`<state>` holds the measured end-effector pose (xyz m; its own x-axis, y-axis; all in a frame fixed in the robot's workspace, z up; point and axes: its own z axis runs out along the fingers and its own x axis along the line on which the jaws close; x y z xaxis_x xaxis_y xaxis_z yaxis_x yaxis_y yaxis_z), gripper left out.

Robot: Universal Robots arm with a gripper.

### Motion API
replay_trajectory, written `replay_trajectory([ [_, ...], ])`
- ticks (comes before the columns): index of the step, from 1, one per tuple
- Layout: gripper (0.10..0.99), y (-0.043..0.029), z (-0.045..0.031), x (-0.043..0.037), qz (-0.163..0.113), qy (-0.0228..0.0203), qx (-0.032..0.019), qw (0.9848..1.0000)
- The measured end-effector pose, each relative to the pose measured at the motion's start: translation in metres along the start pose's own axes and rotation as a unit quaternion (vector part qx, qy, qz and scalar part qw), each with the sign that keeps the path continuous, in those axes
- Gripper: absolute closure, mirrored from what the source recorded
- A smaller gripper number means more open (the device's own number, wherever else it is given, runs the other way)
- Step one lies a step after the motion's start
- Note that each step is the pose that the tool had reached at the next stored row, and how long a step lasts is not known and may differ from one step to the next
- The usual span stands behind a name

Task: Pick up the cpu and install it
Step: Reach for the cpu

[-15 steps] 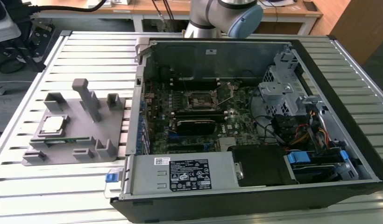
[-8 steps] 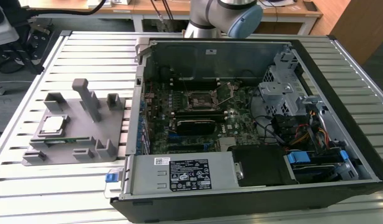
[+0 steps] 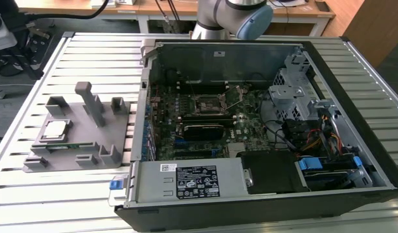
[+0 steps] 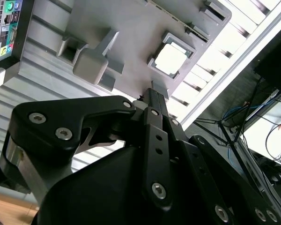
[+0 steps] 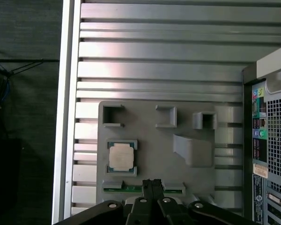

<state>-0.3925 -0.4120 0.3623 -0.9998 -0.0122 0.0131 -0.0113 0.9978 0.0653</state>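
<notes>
Pincer (image 5: 152,182) narrowed on nothing as I hover it; cpu (image 5: 121,156) lies near ahead, nested in grey fixture (image 5: 150,152) for steady location.

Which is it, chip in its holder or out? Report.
In. The chip lies flat in its square pocket on the grey holder, on the table beside the computer case; the gripper is apart from it.
</notes>
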Motion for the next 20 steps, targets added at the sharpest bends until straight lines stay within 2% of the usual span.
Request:
replay_trajectory([
  [7,0.98,-0.0015,0.0034,0.0047,0.0,0.0,0.0005,1.0],
  [20,0.98,-0.0041,0.0174,0.0163,-0.001,0.0007,0.0017,1.0],
])
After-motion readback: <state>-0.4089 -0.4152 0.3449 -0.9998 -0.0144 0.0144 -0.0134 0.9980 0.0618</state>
